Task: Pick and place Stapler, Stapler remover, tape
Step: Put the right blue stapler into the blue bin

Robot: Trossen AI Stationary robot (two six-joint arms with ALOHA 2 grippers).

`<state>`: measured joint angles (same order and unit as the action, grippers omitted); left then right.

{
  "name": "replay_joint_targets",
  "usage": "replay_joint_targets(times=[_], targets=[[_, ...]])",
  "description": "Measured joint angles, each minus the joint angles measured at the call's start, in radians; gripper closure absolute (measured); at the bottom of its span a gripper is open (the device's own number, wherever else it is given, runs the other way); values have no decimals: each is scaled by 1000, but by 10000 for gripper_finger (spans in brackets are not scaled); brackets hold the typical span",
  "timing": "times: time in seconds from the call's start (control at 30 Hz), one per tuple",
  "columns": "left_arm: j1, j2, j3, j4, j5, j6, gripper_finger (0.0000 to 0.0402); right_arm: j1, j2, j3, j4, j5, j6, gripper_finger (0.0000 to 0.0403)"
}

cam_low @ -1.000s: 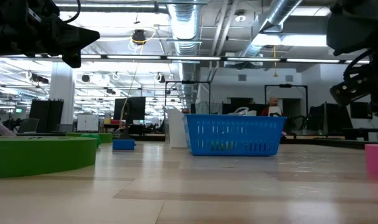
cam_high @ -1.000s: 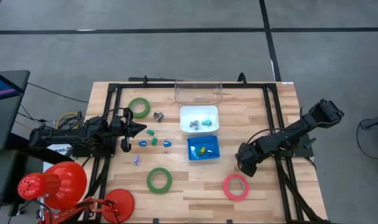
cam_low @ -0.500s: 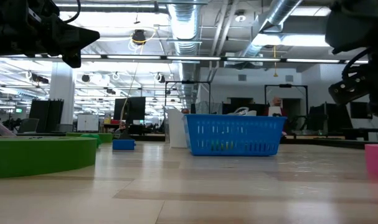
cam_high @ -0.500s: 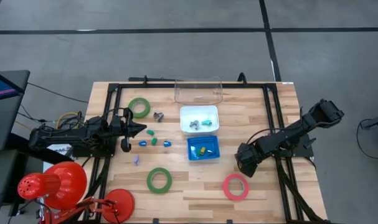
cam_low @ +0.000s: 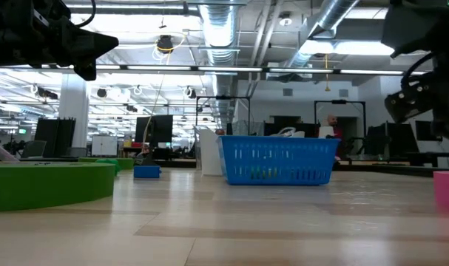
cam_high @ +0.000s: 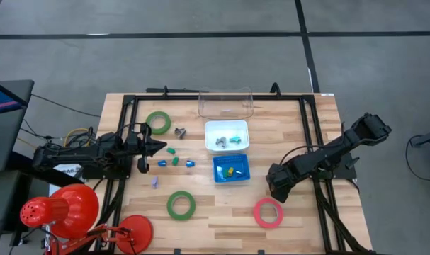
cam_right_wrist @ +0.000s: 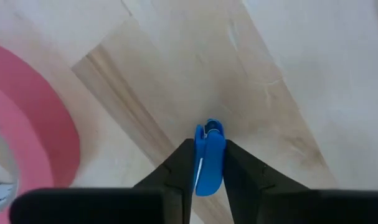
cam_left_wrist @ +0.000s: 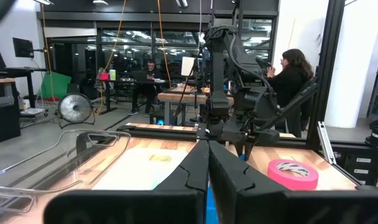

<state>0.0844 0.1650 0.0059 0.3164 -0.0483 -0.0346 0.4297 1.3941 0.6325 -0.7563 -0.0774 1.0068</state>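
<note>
My right gripper (cam_high: 275,190) hangs above the table's right half, just far of the pink tape ring (cam_high: 268,212), and is shut on a small blue piece (cam_right_wrist: 208,155). Two green tape rings lie flat on the wood, one far left (cam_high: 158,122) and one near the front (cam_high: 180,204). A grey staple remover (cam_high: 180,131) and several tiny green, blue and purple pieces (cam_high: 176,161) lie left of centre. My left gripper (cam_high: 161,146) is shut, holds nothing, and points level over the table's left side toward them. My right gripper pinches the small blue piece (cam_right_wrist: 208,163) between its two fingers, whose tips (cam_right_wrist: 184,155) press on its two flat sides. The fingers point down from above. The piece stands on edge in the hold, clear of the wood, with its shadow on the boards below.
A white tray (cam_high: 227,126) and a blue basket (cam_high: 231,160) with small pieces stand at the centre. A clear bin (cam_high: 225,103) is at the far edge. A black frame (cam_high: 129,106) rims the table. A red lamp (cam_high: 66,209) sits at the near left corner.
My right gripper has closed on the small blue piece, staying at about the same height and place. My left arm has kept still.
</note>
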Motion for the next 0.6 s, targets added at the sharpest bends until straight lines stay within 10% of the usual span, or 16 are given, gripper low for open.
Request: replay_joint_targets(times=[0.6], targets=[[0,0,0,0,0,0,398,-131,0,203,-3,0,-289,341]])
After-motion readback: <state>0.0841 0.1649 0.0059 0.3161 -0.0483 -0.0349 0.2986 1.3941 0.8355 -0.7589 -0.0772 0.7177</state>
